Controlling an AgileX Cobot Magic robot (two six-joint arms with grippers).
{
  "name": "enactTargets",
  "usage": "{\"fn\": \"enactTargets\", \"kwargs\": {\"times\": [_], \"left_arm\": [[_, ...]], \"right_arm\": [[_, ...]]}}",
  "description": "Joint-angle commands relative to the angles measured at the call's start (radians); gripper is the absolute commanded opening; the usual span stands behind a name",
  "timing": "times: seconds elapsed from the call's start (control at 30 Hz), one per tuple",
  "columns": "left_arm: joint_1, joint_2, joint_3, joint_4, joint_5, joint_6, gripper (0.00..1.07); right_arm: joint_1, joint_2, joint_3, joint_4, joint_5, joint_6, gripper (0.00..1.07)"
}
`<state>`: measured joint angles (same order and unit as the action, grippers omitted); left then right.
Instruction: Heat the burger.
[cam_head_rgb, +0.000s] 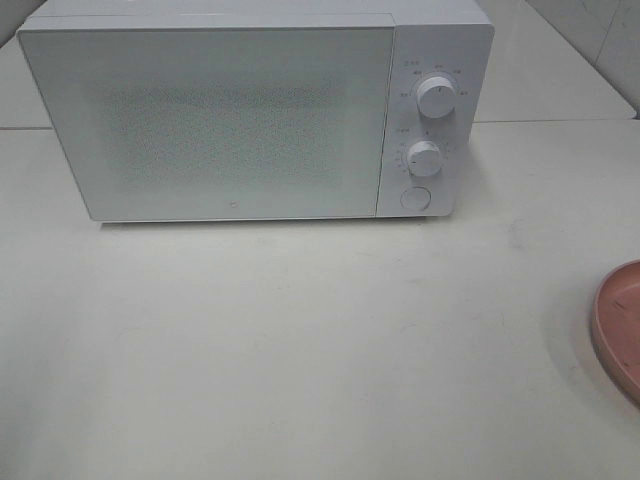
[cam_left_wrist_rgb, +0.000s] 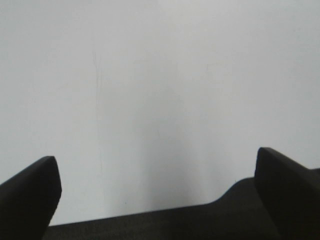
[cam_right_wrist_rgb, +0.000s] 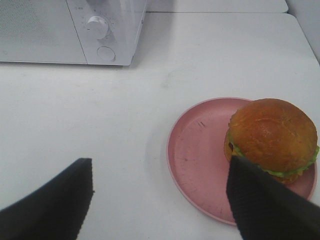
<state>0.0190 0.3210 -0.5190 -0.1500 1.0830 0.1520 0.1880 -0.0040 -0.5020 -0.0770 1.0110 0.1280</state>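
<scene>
- My left gripper (cam_left_wrist_rgb: 155, 200) is spread wide over bare table (cam_head_rgb: 300, 350), holding nothing.
- The microwave (cam_head_rgb: 250, 110) door is shut.
- My right gripper (cam_right_wrist_rgb: 160, 200) is spread too, and empty.
- The burger (cam_right_wrist_rgb: 272, 137) sits on the plate (cam_right_wrist_rgb: 200, 155), just ahead of that gripper, nearest its right finger.

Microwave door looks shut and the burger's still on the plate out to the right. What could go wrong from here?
1. The microwave door is closed, so grabbing the burger first would likely leave nowhere to put it.
2. The burger sits off-centre, near the pink plate's far rim; a sideways nudge from the right gripper, now open, could push it off.
3. The plate lies at the overhead view's edge, leaving the burger unseen there.
</scene>
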Motion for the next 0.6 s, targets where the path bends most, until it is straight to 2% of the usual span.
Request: {"fn": "enactTargets", "kwargs": {"times": [0.03,0.3,0.6], "left_arm": [[0.002,-0.101,0.003,0.006,-0.013,-0.006,0.98],[0.002,-0.274,0.003,0.007,-0.013,-0.005,0.98],[0.002,-0.349,0.003,0.007,-0.013,-0.005,0.98]], "right_arm": [[-0.007,-0.03,0.003,-0.001,-0.013,0.003,0.74],[-0.007,-0.03,0.003,-0.001,-0.013,0.003,0.74],[-0.007,-0.03,0.003,-0.001,-0.013,0.003,0.74]]}}
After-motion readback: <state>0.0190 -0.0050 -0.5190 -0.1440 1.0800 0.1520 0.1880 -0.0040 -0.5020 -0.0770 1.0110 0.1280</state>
